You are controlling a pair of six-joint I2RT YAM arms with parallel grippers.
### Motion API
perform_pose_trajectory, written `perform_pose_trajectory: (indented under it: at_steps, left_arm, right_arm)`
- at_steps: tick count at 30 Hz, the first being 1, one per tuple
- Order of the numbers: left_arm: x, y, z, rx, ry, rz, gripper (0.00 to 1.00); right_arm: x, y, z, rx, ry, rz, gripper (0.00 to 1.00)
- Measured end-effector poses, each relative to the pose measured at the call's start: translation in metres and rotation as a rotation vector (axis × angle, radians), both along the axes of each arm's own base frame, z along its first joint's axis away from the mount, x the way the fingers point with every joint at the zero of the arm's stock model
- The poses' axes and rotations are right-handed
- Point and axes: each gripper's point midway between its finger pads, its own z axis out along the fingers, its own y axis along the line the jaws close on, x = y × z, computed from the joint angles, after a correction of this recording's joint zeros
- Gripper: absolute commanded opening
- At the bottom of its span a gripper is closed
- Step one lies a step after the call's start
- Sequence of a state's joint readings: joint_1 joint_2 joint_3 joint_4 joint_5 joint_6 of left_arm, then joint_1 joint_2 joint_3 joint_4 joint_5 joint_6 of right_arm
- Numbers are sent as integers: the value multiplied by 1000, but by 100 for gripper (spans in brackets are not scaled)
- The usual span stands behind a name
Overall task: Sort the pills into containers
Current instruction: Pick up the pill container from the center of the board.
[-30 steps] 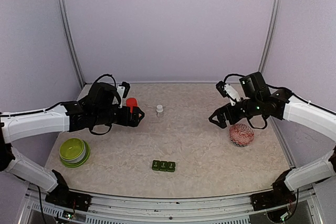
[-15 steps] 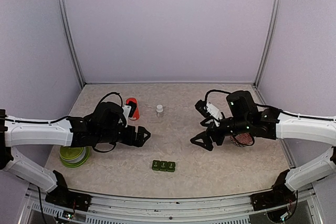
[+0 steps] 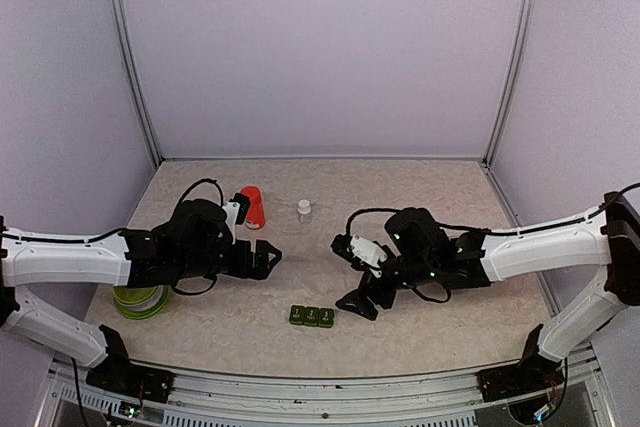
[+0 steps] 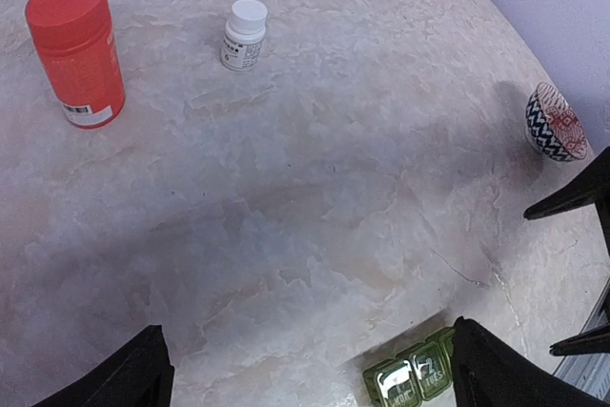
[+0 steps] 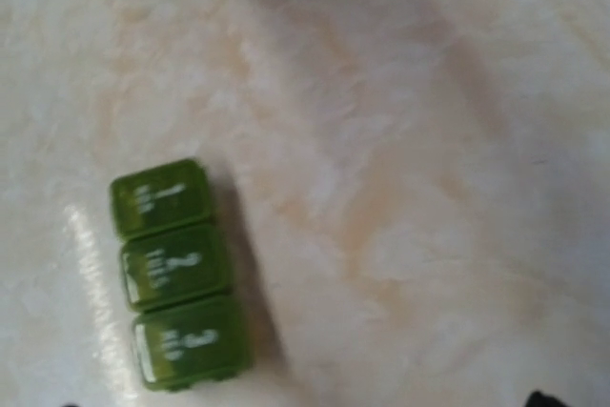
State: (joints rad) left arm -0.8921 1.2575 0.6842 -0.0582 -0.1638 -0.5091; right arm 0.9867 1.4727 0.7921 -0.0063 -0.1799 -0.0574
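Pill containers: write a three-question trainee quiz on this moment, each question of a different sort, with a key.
1. True or false: all three lids of the containers are closed.
2. In the top view, what stands just left of the small white bottle?
A) the red bottle
B) a blue cup
C) a spoon
3. Fill in: the right tool, close beside the containers, is ____ (open or shut).

Key: 1 true; 2 A; 3 open.
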Motion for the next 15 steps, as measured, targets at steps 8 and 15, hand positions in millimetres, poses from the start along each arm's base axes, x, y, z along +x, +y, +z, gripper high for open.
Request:
perform_pose_trajectory:
  at_steps: [8,15]
  left_arm:
    - [-2,7,-6,-13,6,27,99]
    - [-6,9,-11,-25,14,31,99]
  right_arm:
    - [-25,16,-49,-92,32,89,100]
    - [-30,20,-70,-135,24,120,98]
